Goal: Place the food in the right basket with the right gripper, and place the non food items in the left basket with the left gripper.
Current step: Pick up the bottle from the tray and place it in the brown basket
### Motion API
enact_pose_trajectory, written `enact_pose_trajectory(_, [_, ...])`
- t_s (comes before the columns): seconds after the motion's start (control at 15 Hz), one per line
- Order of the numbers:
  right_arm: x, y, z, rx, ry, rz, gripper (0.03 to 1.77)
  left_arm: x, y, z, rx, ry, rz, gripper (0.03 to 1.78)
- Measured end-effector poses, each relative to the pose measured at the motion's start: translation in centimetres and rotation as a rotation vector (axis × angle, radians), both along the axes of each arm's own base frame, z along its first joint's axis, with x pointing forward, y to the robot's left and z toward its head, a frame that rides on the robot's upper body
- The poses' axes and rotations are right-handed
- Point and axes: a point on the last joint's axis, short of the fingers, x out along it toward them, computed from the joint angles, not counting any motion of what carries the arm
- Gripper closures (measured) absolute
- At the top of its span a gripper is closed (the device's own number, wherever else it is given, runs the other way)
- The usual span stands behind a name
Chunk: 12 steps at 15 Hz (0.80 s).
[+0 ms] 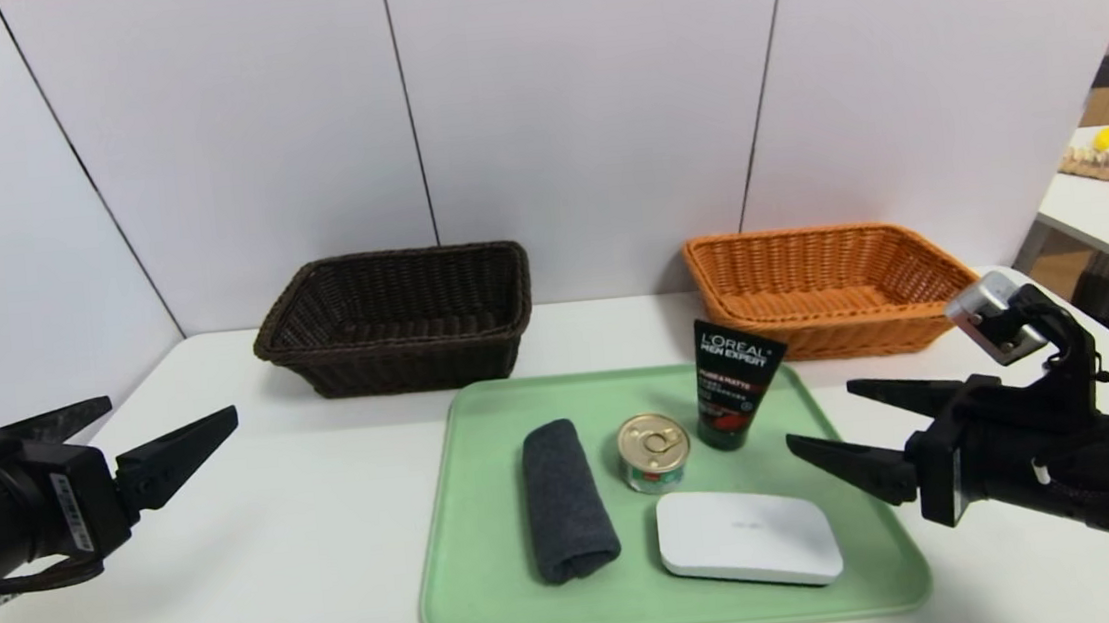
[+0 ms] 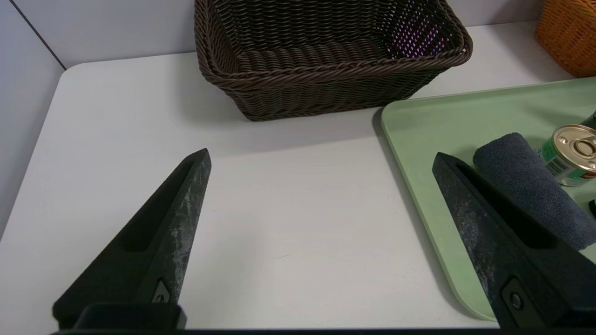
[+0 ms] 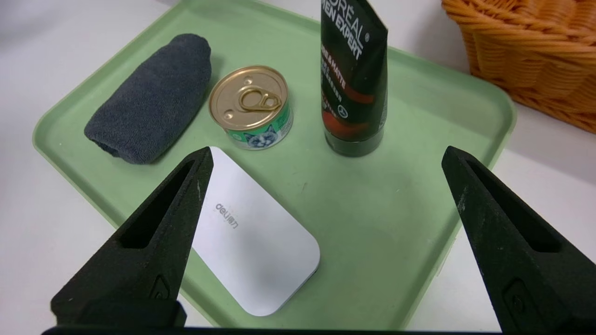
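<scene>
On the green tray (image 1: 496, 558) stand the tin can (image 1: 654, 452) with its gold lid, the upright black L'Oreal tube (image 1: 733, 383), the rolled dark grey cloth (image 1: 565, 499) and the flat white box (image 1: 747, 538). The dark brown basket (image 1: 396, 317) and the orange-tan basket (image 1: 826, 288) sit at the back, both empty. My left gripper (image 1: 172, 410) hovers open over bare table left of the tray. My right gripper (image 1: 820, 416) hangs open at the tray's right edge, beside the white box (image 3: 253, 242) and short of the can (image 3: 250, 106) and tube (image 3: 352, 79).
A white wall closes the table's far edge just behind both baskets. A second table (image 1: 1108, 213) with yellow and pink items stands off to the far right. Bare white tabletop (image 2: 288, 209) lies between the left gripper (image 2: 321, 158) and the tray (image 2: 419, 135).
</scene>
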Motion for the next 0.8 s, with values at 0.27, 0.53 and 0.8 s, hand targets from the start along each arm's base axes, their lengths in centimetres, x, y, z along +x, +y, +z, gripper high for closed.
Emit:
enact_pose_trajectory(0.27, [1.2,0.3,-0.4,0.008,-0.032,-0.001,0.1,0.1,0.0,0.0,0.002,0.003,-0.005,0.12])
enact_pose_trajectory(0.53, [3.1,0.9,-1.8,0.002,-0.113,0.008,0.1,0.1,-0.1,-0.1,0.001,0.006,-0.006,0.12])
enact_pose_trajectory(0.8, [4.7,1.6,-3.4,0.006,-0.136,0.016,0.1,0.1,-0.1,-0.1,0.001,0.008,-0.007,0.12])
